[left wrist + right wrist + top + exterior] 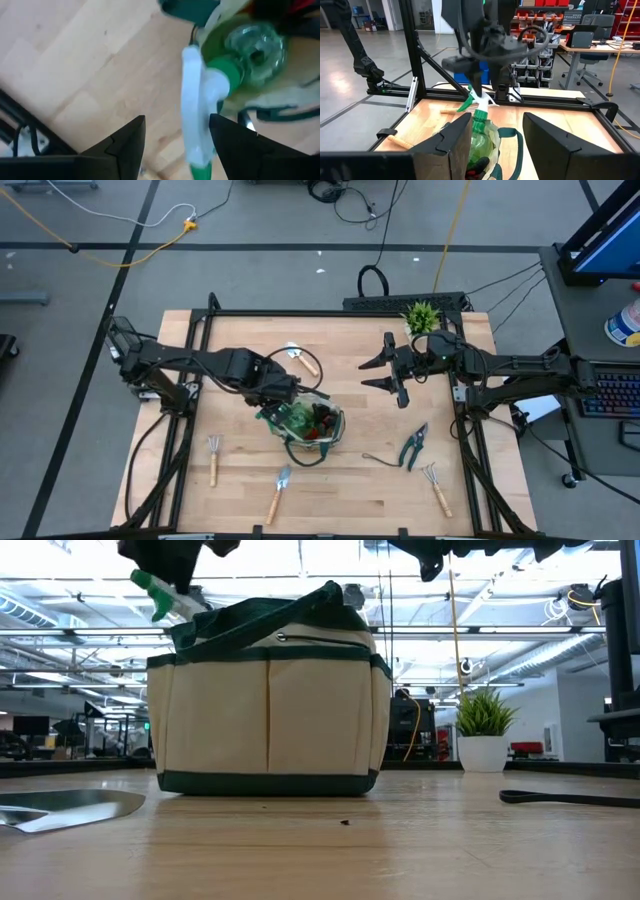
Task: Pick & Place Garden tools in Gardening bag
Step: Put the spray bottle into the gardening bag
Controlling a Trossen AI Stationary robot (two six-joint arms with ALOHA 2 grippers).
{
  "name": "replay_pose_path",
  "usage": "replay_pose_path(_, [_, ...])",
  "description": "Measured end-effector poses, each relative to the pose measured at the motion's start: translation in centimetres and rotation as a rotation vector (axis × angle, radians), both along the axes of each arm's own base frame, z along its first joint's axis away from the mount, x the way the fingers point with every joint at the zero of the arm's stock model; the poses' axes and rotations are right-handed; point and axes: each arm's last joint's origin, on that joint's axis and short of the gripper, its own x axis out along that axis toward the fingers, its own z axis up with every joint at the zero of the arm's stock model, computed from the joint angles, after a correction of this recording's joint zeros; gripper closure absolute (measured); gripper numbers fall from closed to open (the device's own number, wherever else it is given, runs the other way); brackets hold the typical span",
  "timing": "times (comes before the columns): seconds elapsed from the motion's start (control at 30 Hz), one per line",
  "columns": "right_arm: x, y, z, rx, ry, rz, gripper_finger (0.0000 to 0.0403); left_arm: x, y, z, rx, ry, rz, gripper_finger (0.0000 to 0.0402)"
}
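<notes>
The beige gardening bag [335, 432] [268, 720] with dark green trim stands on its base mid-table. A green spray bottle [252, 45] [479, 137] stands tilted inside it. Its white nozzle [192, 105] [160, 595] sticks out over the bag's left rim. A red-and-black item [322, 420] also lies in the bag. My left gripper [283, 395] [177, 120] hangs open over the nozzle, pointing down, with one finger on either side of it. My right gripper [385, 370] [495, 125] waits open and level, to the right of the bag and above the table. My left gripper comes from above with the spray bottle's white nozzle head [200, 125] between its open fingers. The head lies close against one finger [235, 145]. Whether they touch I cannot tell. The bottle stands in the bag.
Loose tools lie on the table around the bag: a trowel [303, 360] behind it, a fork-rake [213, 458] and a trowel [279, 490] in front of it, teal shears [413, 445] and a rake [436, 488] at the near right. A potted plant [422, 317] stands at the far right.
</notes>
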Motion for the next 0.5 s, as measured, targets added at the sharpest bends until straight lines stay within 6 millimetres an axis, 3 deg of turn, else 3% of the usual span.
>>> replay_pose_path(0.5, [0.0,0.0,-0.01,0.001,0.001,0.001,0.0232,0.0,0.0,-0.29,0.002,0.014,-0.038,0.0174])
